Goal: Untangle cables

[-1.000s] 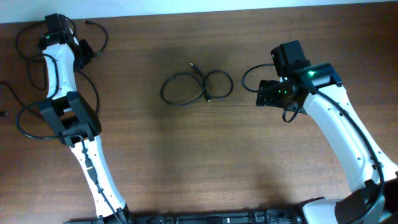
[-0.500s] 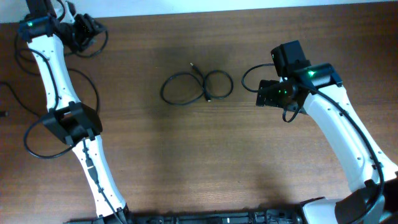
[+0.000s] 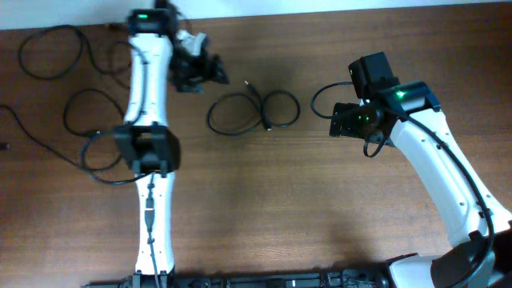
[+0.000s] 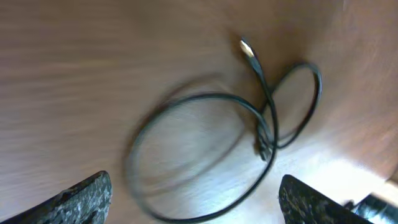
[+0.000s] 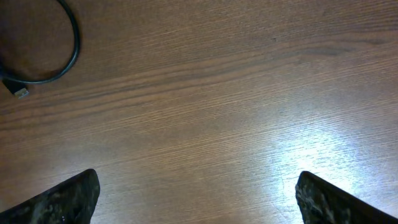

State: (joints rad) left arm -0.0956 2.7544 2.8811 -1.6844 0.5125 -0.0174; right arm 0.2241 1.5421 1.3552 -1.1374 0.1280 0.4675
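Hovering at ten o'clock of the cables (image 3: 252, 110) on the surface (image 3: 264, 200), your left claw (image 3: 210, 74) was released and empty; the right claw (image 3: 336, 120), at three o'clock, likewise. It looked like the approach step: next, lower and pinch one loop.

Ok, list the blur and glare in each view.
Left wrist: the cable is smeared on its left loop, sharp at the plug, glare on the table lower right. Right wrist: sharp, with a bright patch right of centre. Overhead: even light, the left arm and claw blurred by motion, a faint dark patch near the cable.
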